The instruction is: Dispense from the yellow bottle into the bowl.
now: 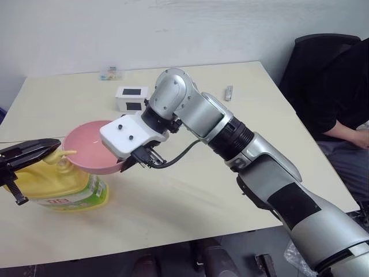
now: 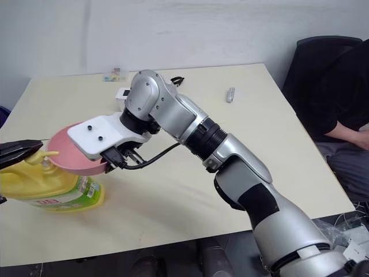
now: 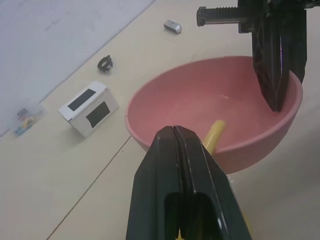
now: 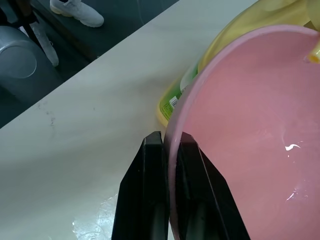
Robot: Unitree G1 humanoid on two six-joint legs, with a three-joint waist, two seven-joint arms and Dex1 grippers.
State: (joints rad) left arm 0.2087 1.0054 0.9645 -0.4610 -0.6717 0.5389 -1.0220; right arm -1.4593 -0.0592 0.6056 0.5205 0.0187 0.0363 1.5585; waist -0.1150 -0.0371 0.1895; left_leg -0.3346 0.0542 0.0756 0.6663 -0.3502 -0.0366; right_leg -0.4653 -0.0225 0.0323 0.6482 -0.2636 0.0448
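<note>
The yellow bottle point(image 1: 60, 190) is stood at the surface's point(image 1: 190, 196) near left edge, its pump spout poked over the pink bowl point(image 1: 86, 147), which is held up by its rim in the clamped right claw point(image 4: 167, 150). The left claw point(image 3: 175, 145) is shut, empty, above the pump. The bottle is probably heavy and slippery, so it's best pressed at the pump head; the bowl's light, stiff

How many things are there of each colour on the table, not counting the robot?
Yellow: 1, the yellow bottle.
Pink: 1, the bowl, held up at the bottle's spout.
White: 1, the small white box.
Grey: 1, the small silver object.
Black: 1, the small ring-shaped thing.
Clear: 1, the little packet by the far edge.
Total: 6
</note>
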